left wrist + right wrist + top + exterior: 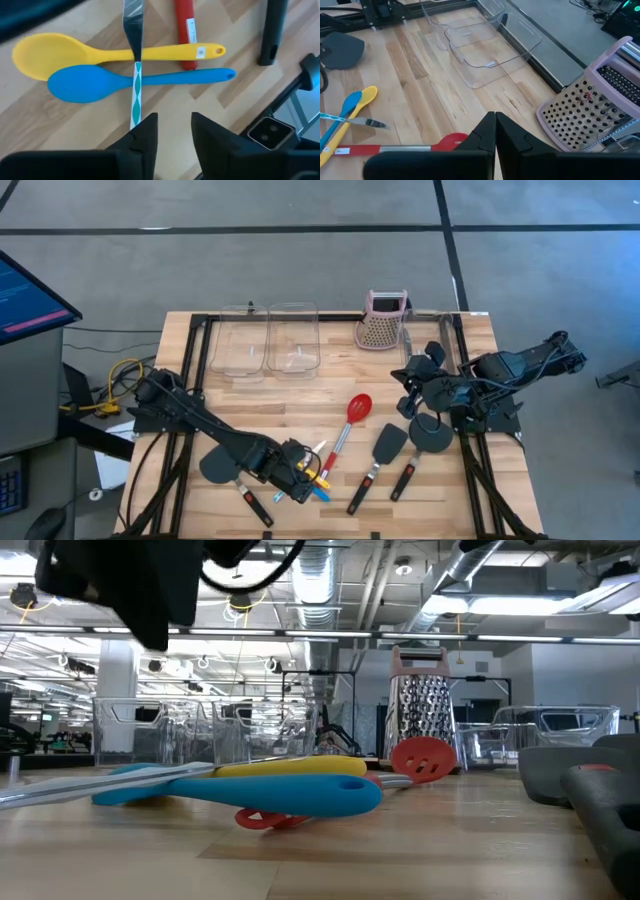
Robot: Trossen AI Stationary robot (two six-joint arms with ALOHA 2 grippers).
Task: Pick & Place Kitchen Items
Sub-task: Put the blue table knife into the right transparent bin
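A yellow spoon and a blue spoon lie side by side on the table near its front. A thin silver metal utensil with a green-white label lies across both. My left gripper hovers open just above them, touching nothing. A red spoon lies beside them, its handle passing under the yellow spoon's end. Three black spatulas lie flat. My right gripper is shut and empty above the table right of the red spoon's bowl.
Two clear plastic bins stand at the back. The pink-topped metal grater stands to their right and shows close by in the right wrist view. Bare wood lies between the bins and the utensils.
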